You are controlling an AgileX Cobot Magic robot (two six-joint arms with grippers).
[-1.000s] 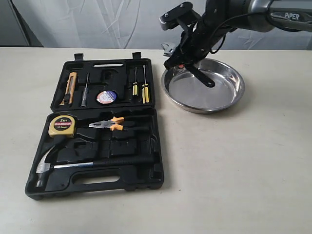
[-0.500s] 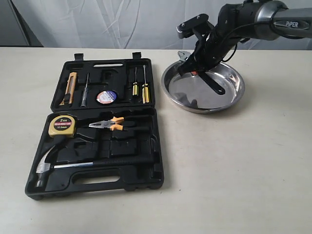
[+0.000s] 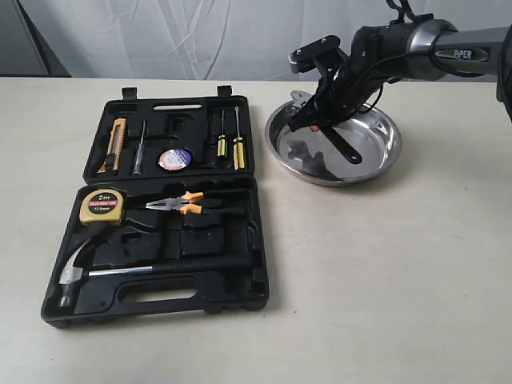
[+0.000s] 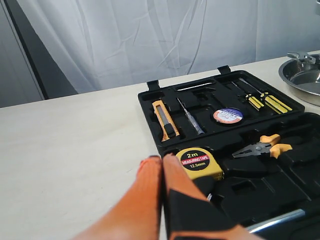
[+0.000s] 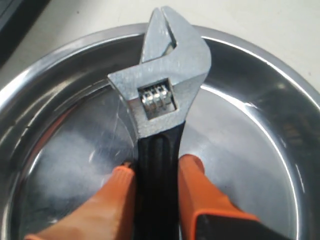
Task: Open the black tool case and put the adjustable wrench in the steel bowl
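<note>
The black tool case [image 3: 172, 212] lies open on the table, its lid flat at the back; the left wrist view shows it as well [image 4: 300, 165]. My right gripper [image 3: 318, 116] [image 5: 156, 167] is shut on the black handle of the adjustable wrench [image 5: 162, 107] [image 3: 346, 146], holding it low over the steel bowl [image 3: 376, 164] [image 5: 260, 100]. Its silver head points toward the bowl's far left rim. My left gripper [image 4: 162, 160] is shut on nothing, held well up and out in front of the case.
In the case lie a yellow tape measure [image 3: 102, 206], orange-handled pliers [image 3: 180, 204], a claw hammer [image 3: 144, 270], a utility knife [image 3: 114, 146], screwdrivers [image 3: 228, 138] and a tape roll [image 3: 174, 159]. A white curtain hangs behind the table.
My right gripper has carried the wrench rightward over the bowl and then lowered it closer to the bowl's bottom. The left arm has not moved.
</note>
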